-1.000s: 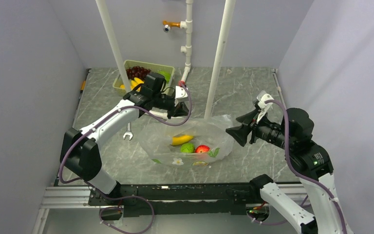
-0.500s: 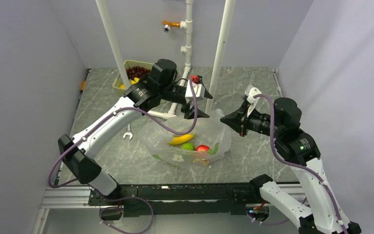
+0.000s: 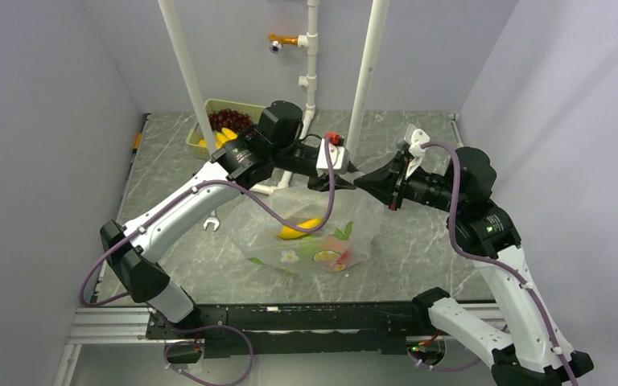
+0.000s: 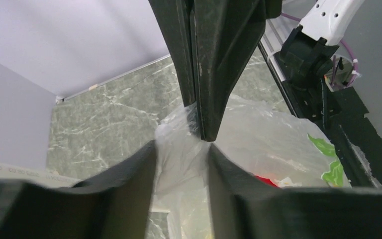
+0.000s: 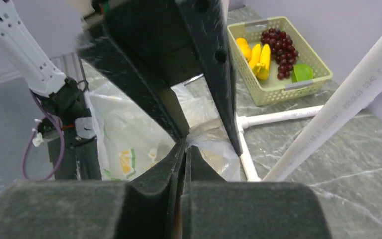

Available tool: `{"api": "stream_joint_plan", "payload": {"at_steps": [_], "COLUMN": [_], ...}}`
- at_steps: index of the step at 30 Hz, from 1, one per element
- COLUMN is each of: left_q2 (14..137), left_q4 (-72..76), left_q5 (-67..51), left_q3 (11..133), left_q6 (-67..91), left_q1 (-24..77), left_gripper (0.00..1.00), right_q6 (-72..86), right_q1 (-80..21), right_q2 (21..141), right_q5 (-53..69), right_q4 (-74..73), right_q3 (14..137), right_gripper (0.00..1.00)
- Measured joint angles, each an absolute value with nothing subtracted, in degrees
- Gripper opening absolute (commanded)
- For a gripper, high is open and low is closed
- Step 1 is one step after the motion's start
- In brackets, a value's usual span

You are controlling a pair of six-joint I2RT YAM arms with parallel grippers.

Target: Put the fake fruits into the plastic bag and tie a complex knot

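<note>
Right wrist: my right gripper point(image 5: 184, 145) pinched the crinkly printed clear plastic bag point(image 5: 124, 132), left gripper point(image 5: 209, 142) had its fingers around it too; pulling hard could slip it free.

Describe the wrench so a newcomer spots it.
On the grey marble table, look just left of the plastic bag, beside the left arm's white forearm. The wrench lies there: the only small silver metal tool.

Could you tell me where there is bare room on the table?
Bare tabletop lies right of the plastic bag and nearside of the wrench. Crowded: above the bag, where left gripper and right gripper meet, and around the basket.
</note>
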State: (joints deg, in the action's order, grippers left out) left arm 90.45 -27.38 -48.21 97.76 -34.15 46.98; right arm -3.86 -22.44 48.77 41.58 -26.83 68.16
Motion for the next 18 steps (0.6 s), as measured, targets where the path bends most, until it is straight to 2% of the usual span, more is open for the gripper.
{"api": "stream_joint_plan", "payload": {"at_steps": [2, 3, 5, 6, 7, 13, 18], "left_q2": [90.02, 89.67, 88.62, 88.12, 87.44, 86.46, 86.48], "left_q4": [-25.32, -23.97, -19.97, -18.28, -15.35, -1.63, 9.08], "left_q5": [-48.31, -48.51, -49.52, -49.93, -50.65, -55.40, -60.77], "left_q3": [95.83, 94.56, 91.18, 89.71, 87.68, 81.89, 80.55], "left_q6": [-32.69, -31.42, -27.86, -26.04, -23.09, -10.61, -0.84], "left_q1": [46.59, 46.22, 44.69, 43.77, 42.37, 37.65, 38.13], "left_gripper": [0.12, 0.09, 0.08, 0.08, 0.09, 0.16, 0.17], "right_q6": [-2.79, -2.52, -2.28, -2.26, -2.42, -4.25, -5.02], "right_q1": [-22.44, -22.44, -22.44, -22.44, -22.44, -22.44, -22.44], "right_q2": [49.06, 49.10, 49.01, 48.80, 48.47, 44.58, 44.47], "right_q5": [42.04, 42.11, 41.74, 40.97, 40.14, 36.21, 36.73], "right_q4": [-25.91, -25.76, -26.02, -26.46, -27.03, -28.99, -25.78], "right_q3": [68.23, 68.34, 68.64, 68.86, 69.08, 67.48, 62.08], "right_gripper": [0.33, 0.47, 0.79, 0.89, 0.95, 1.00, 1.00]}}
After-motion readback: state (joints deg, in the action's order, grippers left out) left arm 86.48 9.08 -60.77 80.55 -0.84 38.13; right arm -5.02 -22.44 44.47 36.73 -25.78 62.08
